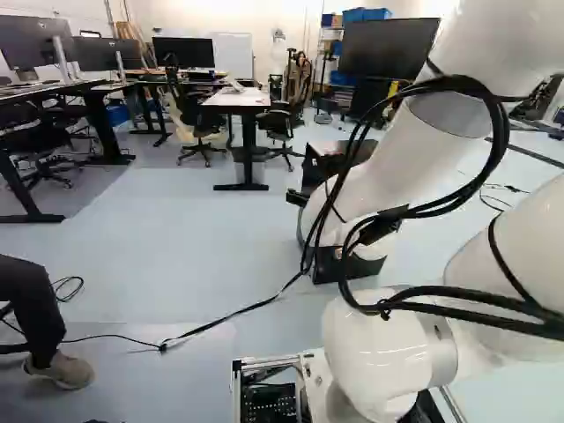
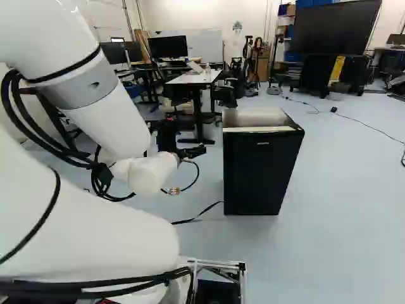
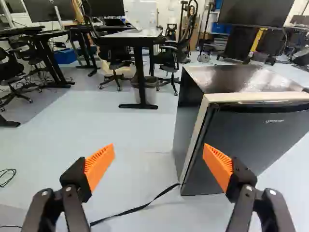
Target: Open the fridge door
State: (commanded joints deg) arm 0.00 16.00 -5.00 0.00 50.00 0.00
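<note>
Fridge door (image 3: 260,145) (shut, by the look of its seam), ahead of the fingers and off to the side of the finger nearer the fridge (image 3: 187,111). The gripper (image 3: 158,166) is wide open, with nothing gripped between its orange pads (image 3: 100,166). In the right base view it stands beside the appliance, apart from it. A pale strip (image 3: 194,140) marks the joint between cabinet and door, ahead of that nearer finger.

The step in hand is judged to be the approach to the door's near upright edge. A small fitting at the far top corner suggests hinges there, so the near edge is probably the free one. The gripper should travel sideways until one finger lines up with the joint, then enter behind the door's edge rather than press on its face. The first pull should be slow, to break the seal without dragging the cabinet; thereafter the fingers should follow the door's arc. The dark cord (image 3: 145,207) on the floor below the fingers calls for clearance.
</note>
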